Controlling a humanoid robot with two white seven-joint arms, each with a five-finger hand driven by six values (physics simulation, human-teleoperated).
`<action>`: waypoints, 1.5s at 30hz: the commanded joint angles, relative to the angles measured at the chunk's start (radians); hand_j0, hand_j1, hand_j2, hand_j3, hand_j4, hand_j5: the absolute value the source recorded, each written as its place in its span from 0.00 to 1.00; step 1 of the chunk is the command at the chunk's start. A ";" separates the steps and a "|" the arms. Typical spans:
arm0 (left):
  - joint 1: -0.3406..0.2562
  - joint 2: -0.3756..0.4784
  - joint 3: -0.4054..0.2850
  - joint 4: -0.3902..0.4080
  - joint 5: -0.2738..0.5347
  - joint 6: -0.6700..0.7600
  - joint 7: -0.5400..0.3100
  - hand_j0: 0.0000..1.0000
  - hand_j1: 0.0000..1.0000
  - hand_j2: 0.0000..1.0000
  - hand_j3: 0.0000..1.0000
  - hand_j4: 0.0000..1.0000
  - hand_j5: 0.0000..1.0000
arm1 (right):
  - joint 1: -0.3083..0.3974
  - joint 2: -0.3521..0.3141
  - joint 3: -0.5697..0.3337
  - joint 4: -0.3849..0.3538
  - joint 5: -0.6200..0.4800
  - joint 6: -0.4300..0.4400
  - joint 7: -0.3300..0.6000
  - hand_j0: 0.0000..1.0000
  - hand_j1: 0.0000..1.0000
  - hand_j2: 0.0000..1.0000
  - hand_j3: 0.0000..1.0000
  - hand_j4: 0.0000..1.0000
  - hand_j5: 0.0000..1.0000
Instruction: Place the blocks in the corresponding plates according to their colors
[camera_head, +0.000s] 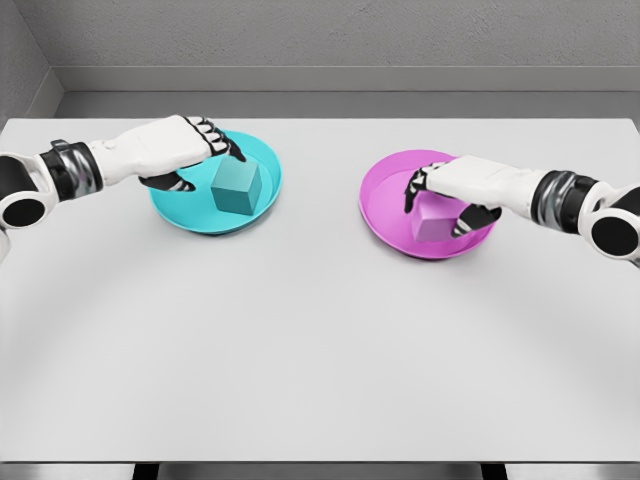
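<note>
A teal block (237, 188) rests inside the cyan plate (262, 150) at the left of the table. My left hand (205, 168) hovers over that plate's far-left part, fingers curled down, just beside the block and holding nothing. On the right, a magenta block (436, 226) sits low in the magenta plate (378, 200). My right hand (438, 214) covers its top. Its fingers (410, 195) curl down the block's left side and the thumb (470, 226) presses its right side.
Both plates stand on a white table (320, 340) in its far half, about a plate's width apart. A grey wall runs behind the table's far edge.
</note>
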 joint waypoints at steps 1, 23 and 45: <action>0.000 0.013 0.003 0.000 0.016 0.001 0.001 1.00 1.00 1.00 1.00 1.00 1.00 | 0.000 0.001 -0.001 -0.001 -0.001 0.058 -0.004 0.58 0.58 0.58 0.58 0.58 0.58; 0.143 0.430 0.012 -0.284 0.205 0.001 -0.006 1.00 1.00 1.00 1.00 1.00 1.00 | -0.020 0.045 0.016 0.026 -0.009 0.167 -0.050 1.00 1.00 1.00 1.00 1.00 1.00; 0.144 0.432 0.012 -0.285 0.202 0.001 -0.006 1.00 1.00 1.00 1.00 1.00 1.00 | 0.471 -0.205 -0.527 0.008 -0.010 -0.483 -0.051 1.00 1.00 1.00 1.00 1.00 1.00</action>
